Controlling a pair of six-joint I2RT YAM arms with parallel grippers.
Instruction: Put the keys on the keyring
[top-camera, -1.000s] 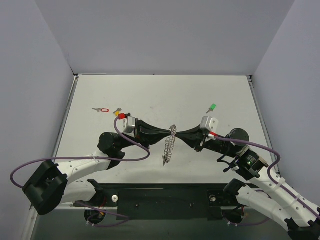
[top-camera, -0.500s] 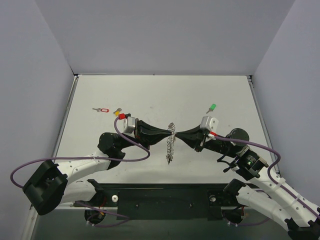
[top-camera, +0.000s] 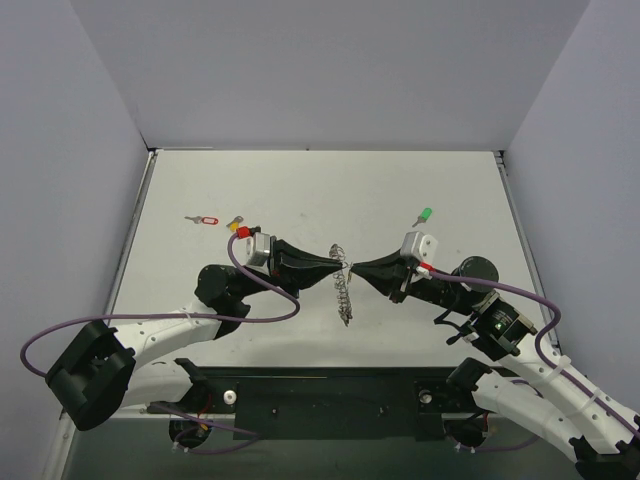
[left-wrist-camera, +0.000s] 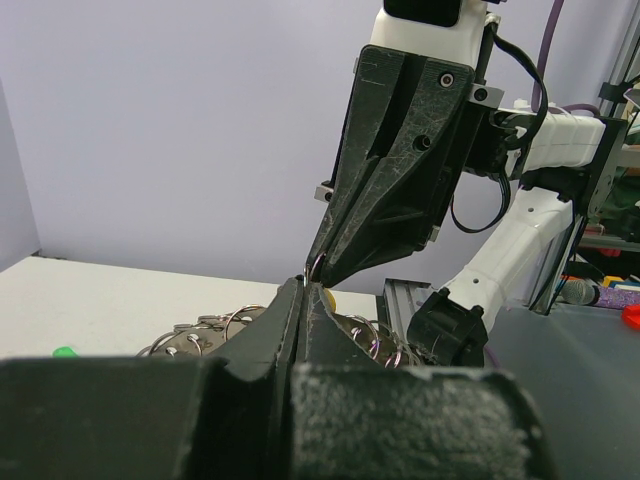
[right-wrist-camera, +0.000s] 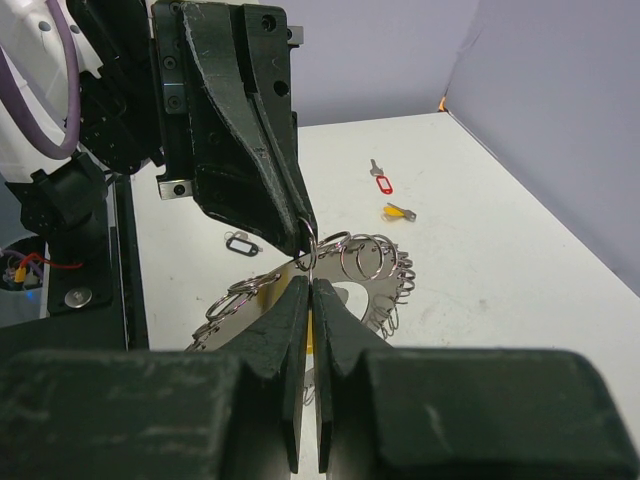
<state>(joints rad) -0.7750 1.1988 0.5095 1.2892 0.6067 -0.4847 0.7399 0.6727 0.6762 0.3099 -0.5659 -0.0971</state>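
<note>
Left arm: the left gripper (top-camera: 330, 268) has its fingers pressed together, pinching a link at the far end of the keyring (top-camera: 344, 292).
Right arm: the right gripper (top-camera: 362, 268) pinches the keyring from the opposite side, tip to tip.
Why: the 2 grips likely steady a loop for threading.
Loose keys: the green-headed key (top-camera: 424, 216) lies right of the keyring. The yellow-headed key (top-camera: 236, 224) and red-tagged key (top-camera: 205, 219) lie left of it. The black-headed key (right-wrist-camera: 240, 243) lies near it. None appears threaded.
</note>
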